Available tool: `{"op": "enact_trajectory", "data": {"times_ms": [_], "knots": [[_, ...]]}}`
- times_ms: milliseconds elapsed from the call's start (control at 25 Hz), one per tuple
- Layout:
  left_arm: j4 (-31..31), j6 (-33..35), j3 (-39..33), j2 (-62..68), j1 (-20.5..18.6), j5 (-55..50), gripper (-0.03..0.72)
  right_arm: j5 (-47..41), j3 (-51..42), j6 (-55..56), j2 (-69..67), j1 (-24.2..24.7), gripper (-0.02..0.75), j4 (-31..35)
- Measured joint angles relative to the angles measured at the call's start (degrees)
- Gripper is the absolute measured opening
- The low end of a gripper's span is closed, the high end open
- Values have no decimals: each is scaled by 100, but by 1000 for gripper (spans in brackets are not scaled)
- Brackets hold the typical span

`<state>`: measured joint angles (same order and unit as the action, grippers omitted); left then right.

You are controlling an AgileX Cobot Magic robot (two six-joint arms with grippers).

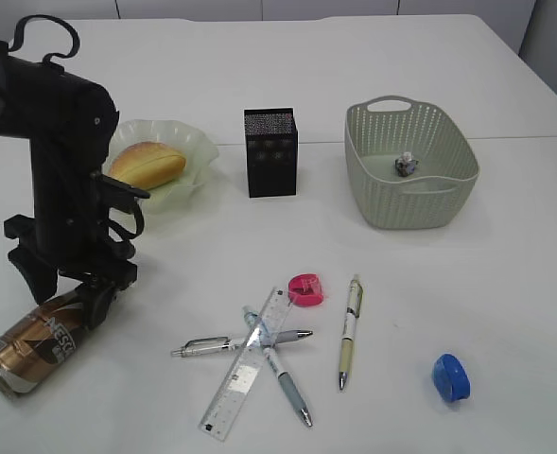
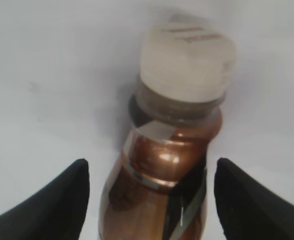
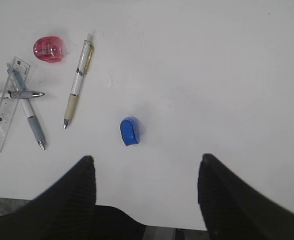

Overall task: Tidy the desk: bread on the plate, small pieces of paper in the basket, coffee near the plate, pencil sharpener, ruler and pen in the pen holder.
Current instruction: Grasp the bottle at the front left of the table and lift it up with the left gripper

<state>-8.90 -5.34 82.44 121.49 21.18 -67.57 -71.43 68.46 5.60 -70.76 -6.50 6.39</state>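
Coffee: the brown and bronze plastic coffee bottle [image 1: 34, 342] lies on its side on the desk [image 1: 505, 312], glossy, with a white swirl and lettering; its neck points up between the left fingers.
Left gripper [image 2: 151, 200]: fingers [image 2: 52, 200] spread wide, one on each side of the bottle's shoulder, a gap showing on both sides, so nothing is pinched.
Left wrist view only: the matt white ribbed cap [image 2: 186, 62] with faint print on top, ahead of the fingertips; in the exterior view the black arm hides it.
Right gripper [image 3: 147, 190]: dark textured fingers [image 3: 72, 195] spread apart over bare white tabletop, holding nothing.
Blue sharpener [image 3: 130, 131]: smooth rounded plastic, just ahead of the right fingers, between them.
Pink sharpener [image 3: 48, 49]: translucent, rounded, far ahead and left of the right fingers.
Pens: a cream-barrelled pen [image 3: 77, 82] lies alone; two grey-blue ones [image 1: 278, 364] cross over the ruler.
Ruler [image 1: 248, 364]: clear flat plastic, black markings, lying slantwise.
Exterior view only: golden oval bread [image 1: 147, 164] on the pale green wavy-rimmed plate [image 1: 195, 142]; square black mesh pen holder [image 1: 270, 151] upright; grey-green perforated basket [image 1: 391, 203] with one crumpled paper wad [image 1: 406, 165] inside.
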Motion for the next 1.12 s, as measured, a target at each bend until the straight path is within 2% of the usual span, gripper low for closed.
{"op": "enact_trajectory", "data": {"times_ms": [600, 880, 1120], "knots": [[105, 0, 0, 168, -16, -69, 550, 0, 0, 0, 0, 0, 503, 0], [127, 0, 18, 168, -16, -80, 389, 0, 0, 0, 0, 0, 503, 0], [140, 0, 28, 168, -16, -80, 322, 0, 0, 0, 0, 0, 503, 0]]}}
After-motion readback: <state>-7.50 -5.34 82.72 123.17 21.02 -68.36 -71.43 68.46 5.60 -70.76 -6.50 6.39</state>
